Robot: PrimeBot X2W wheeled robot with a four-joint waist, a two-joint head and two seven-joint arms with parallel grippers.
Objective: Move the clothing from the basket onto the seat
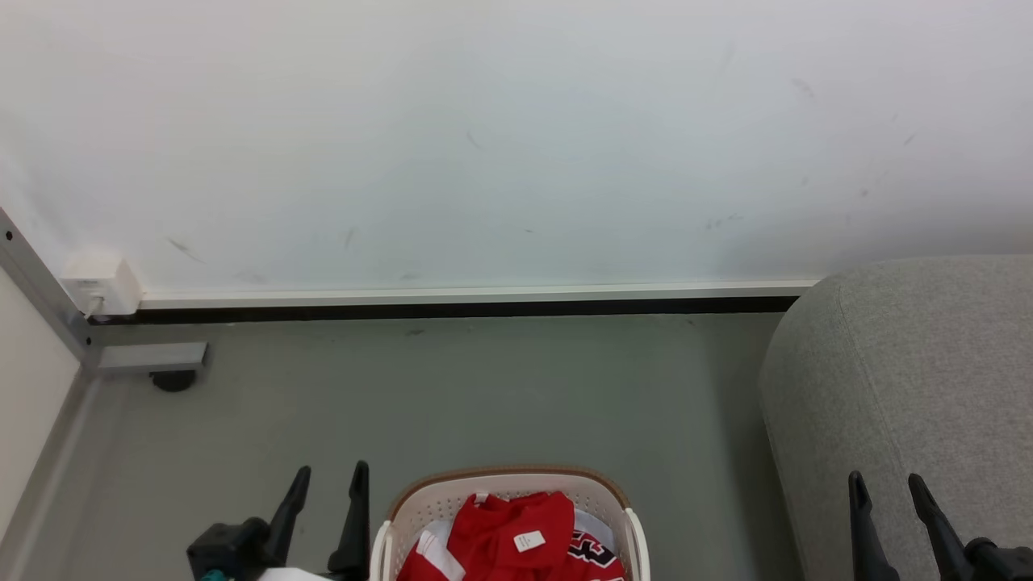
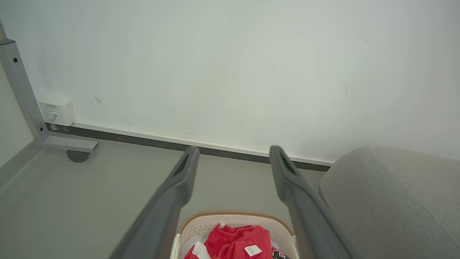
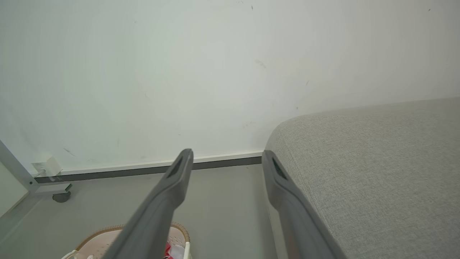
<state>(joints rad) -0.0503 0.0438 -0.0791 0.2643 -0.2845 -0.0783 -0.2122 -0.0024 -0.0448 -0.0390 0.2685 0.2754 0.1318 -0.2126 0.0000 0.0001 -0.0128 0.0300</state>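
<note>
My left tool (image 1: 332, 468) sits at the lower left of the head view with its two dark fingers spread as wide as they go. They grip nothing and touch nothing. It hangs just beside the left wall of the basket (image 1: 601, 484). My right tool (image 1: 884, 478) is at the lower right, spread just as wide and empty. Its fingers show in front of the grey side of the seat (image 1: 912, 363), and I cannot tell whether they brush the fabric.

The basket stands on the grey floor (image 1: 484, 387) at the bottom centre of the frame, between my two tools. The clothing (image 1: 500, 532) lies inside it, red cloth bunched up with white trim, a small white tag (image 1: 529, 541) on top and a bit of black lettering (image 1: 593, 553) at its right. The seat fills the right side, near the basket with a strip of bare floor between them.

Behind all this runs a white wall (image 1: 484, 145) with a pale skirting (image 1: 468, 297) over a dark strip. At the left edge a grey metal frame (image 1: 149, 355) rests on a black castor (image 1: 172, 381), with a white socket box (image 1: 101, 284) above it.

The basket's near half is cut off by the bottom edge, so I cannot make out how much clothing it holds, nor read the letters
</note>
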